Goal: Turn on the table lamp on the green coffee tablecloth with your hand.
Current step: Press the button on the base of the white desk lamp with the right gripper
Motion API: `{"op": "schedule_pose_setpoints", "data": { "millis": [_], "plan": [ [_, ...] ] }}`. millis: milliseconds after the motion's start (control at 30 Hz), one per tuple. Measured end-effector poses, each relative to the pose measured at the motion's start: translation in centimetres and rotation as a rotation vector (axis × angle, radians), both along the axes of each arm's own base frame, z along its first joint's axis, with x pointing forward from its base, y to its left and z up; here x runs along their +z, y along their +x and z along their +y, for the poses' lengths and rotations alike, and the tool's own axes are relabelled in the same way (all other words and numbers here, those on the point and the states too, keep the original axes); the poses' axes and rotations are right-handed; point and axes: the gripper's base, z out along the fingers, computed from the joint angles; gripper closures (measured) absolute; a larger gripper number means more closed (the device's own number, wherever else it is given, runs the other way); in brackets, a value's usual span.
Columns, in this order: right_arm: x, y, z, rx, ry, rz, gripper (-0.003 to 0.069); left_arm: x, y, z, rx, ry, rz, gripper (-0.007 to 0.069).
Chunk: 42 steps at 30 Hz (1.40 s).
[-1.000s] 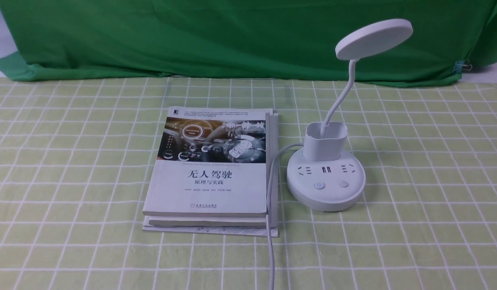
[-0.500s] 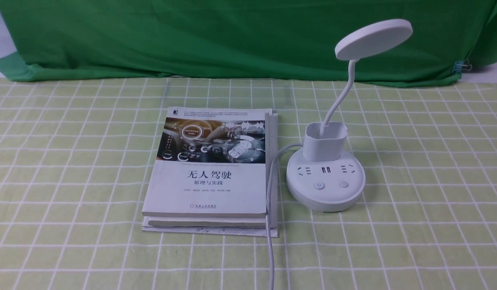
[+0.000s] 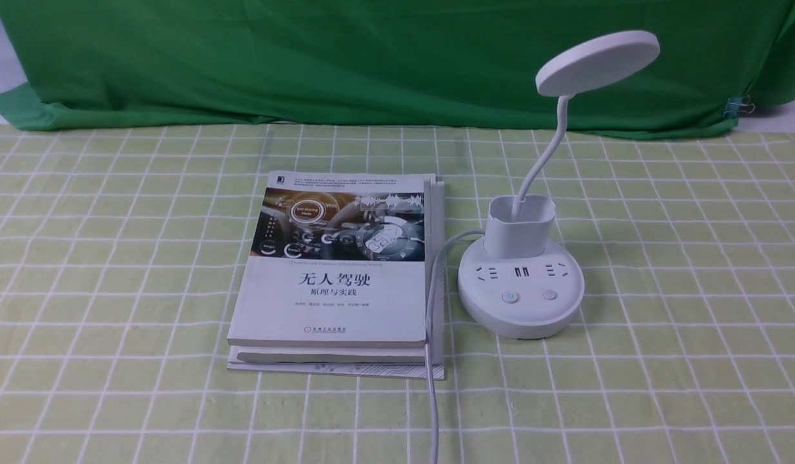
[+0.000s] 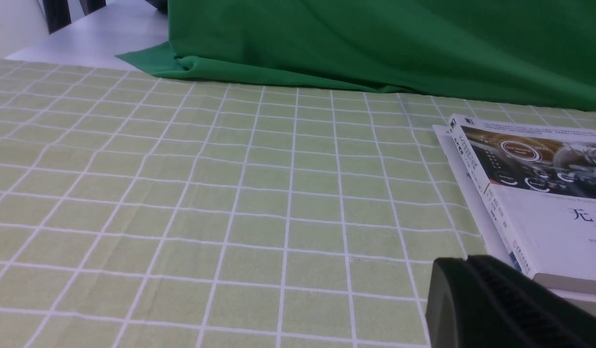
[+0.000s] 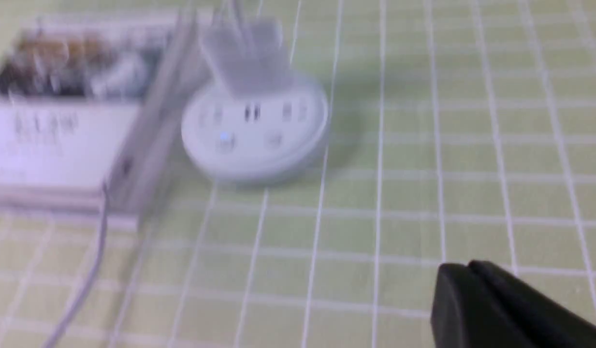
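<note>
**Both Pincers Together, White Lamp Standing Upright on the Gridded Cloth**

My right pincer (image 5: 467, 270), dark and blurred at the edge of its own wrist view, has its fingers together and sits above the pale yellow-green tablecloth with white grid lines (image 3: 629, 386) that covers the counter. My left pincer (image 4: 464, 265), also dark, has its tips together too, over the cloth on the left side, near the books.

The white table lamp with a flat disc head, thin bendy neck and round socket base (image 3: 521, 290) stands on that cloth, right of the middle in my front view. Its head is tilted, and its neck rises out of a white cup-shaped holder (image 3: 518, 235) on the base. Two round buttons sit on the front part of the base: the left one (image 3: 510, 297) shows a blue power mark, the right one (image 3: 550, 294) is plain.

Just to the left of the lamp lies a stack of white-covered books (image 3: 333, 296), the top one with a dark car-dashboard picture. A pale grey cable (image 3: 431, 309) runs from the lamp over the stack's right edge towards me. Behind everything hangs a plain dark green cloth (image 3: 371, 64).
</note>
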Motion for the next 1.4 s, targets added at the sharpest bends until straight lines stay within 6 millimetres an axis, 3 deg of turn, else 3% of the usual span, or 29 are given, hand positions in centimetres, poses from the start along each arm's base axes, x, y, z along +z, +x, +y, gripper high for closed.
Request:
{"op": "schedule_pose_setpoints", "data": {
  "millis": [267,300,500,700,1033,1400],
  "plan": [
    [-2.2,9.0,2.3,0.117,-0.096,0.268,0.0629,0.0,0.0,0.0,0.0,0.0,0.0,0.0622],
    [-2.4,9.1,2.4,0.122,-0.099,0.275,0.0629,0.0,0.0,0.0,0.0,0.0,0.0,0.0622],
    [-4.1,14.8,6.9,0.276,-0.151,0.343,0.0629,0.0,0.0,0.0,0.0,0.0,0.0,0.0622],
    [-5.9,19.3,8.9,0.315,-0.172,0.405,0.0629,0.0,0.0,0.0,0.0,0.0,0.0,0.0622],
    [-9.1,22.7,10.3,0.328,-0.149,0.467,0.0629,0.0,0.0,0.0,0.0,0.0,0.0,0.0622],
    [-9.2,23.7,10.7,0.331,-0.139,0.445,0.0629,0.0,0.0,0.0,0.0,0.0,0.0,0.0622]
  ]
}}
